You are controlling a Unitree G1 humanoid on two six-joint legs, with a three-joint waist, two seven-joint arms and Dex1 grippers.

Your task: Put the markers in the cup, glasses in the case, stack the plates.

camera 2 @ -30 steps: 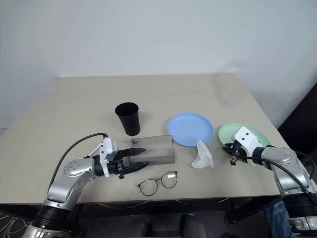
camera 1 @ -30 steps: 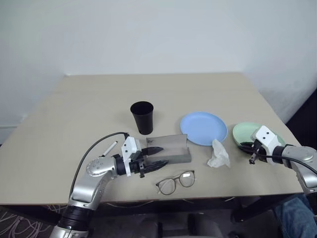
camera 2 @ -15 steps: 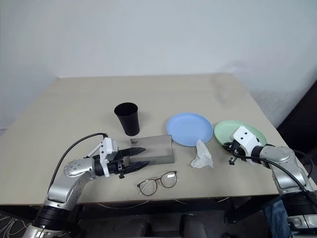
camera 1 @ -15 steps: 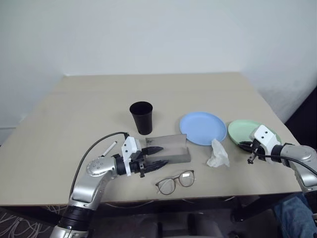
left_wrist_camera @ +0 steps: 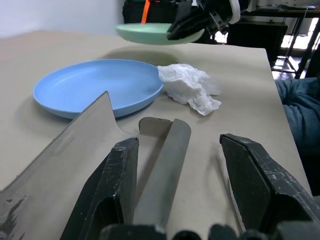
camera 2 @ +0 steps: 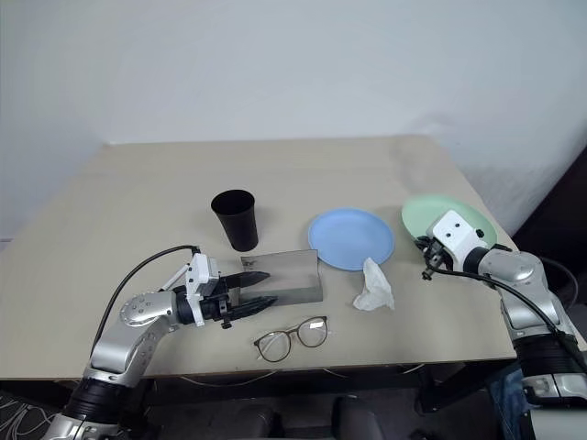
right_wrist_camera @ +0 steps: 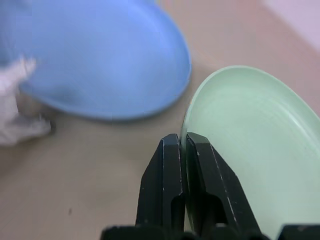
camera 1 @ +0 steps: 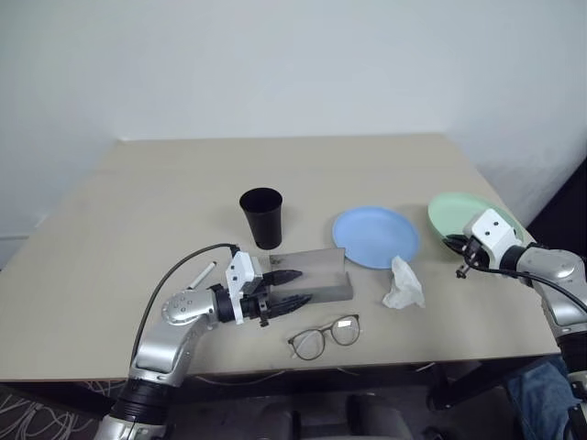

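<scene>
Left claw [camera 1: 286, 289] rests low, fingers spread wide; right claw [right_wrist_camera: 183, 150] (raised, angled down) is pinched tight.

Smooth, matt plastic plates [camera 1: 376, 236], a crumpled paper tissue [camera 1: 404, 283], a matt beige laminate table [camera 1: 165, 202].

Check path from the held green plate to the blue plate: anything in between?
Nothing visible. The right gripper holds the green plate by its rim, above the table, right of the blue plate. The tissue lies nearer the table's front edge, off that line.
</scene>
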